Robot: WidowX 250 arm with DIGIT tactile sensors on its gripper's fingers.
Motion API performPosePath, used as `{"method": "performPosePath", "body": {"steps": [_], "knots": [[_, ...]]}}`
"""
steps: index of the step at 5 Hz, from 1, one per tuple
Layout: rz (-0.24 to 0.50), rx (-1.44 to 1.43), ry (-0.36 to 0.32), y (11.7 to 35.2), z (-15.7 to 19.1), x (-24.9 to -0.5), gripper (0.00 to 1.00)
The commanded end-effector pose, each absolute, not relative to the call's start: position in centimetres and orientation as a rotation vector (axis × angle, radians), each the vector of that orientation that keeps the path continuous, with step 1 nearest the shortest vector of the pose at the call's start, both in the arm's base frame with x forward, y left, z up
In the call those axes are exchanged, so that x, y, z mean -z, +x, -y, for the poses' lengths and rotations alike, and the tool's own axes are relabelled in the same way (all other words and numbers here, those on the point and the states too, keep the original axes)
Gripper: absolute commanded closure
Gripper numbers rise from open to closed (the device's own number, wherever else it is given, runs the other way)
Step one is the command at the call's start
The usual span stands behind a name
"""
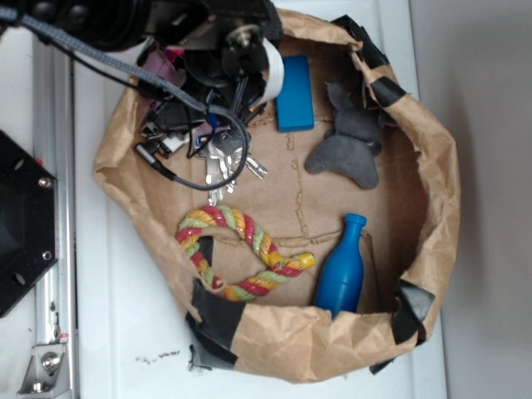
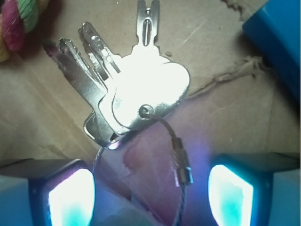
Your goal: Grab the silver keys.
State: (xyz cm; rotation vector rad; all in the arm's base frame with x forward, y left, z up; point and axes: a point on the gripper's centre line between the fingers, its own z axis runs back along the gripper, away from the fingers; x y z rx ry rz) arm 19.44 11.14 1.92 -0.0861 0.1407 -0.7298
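Observation:
The silver keys [image 2: 136, 89] lie fanned flat on the brown paper, filling the upper middle of the wrist view. Their thin wire ring [image 2: 181, 162] loops down between my two glowing pads. My gripper [image 2: 150, 195] is open, just above the paper, with only the ring's wire and its small barrel clasp in the gap. Neither pad touches it. In the exterior view the keys [image 1: 226, 162] show under the black arm near the bag's upper left, and the gripper [image 1: 218, 137] hangs over them, half hidden by cables.
A brown paper bag wall [image 1: 432, 166] rings the area. Inside it lie a blue block [image 1: 294, 93] [image 2: 277, 33], a grey plush toy [image 1: 349, 141], a blue bottle [image 1: 342, 270] and a coloured rope toy [image 1: 237, 253] [image 2: 19, 23]. The black parts left of the keys are my gripper and its cables.

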Motion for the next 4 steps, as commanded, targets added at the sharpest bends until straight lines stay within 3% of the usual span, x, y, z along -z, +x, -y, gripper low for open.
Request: {"method": "performPosePath", "body": {"steps": [1, 4], "knots": [[-0.129, 0.716, -0.093, 20.4, -11.3, -2.3, 1.0], [-0.101, 0.676, -0.114, 20.7, -11.2, -3.9, 1.0]]}}
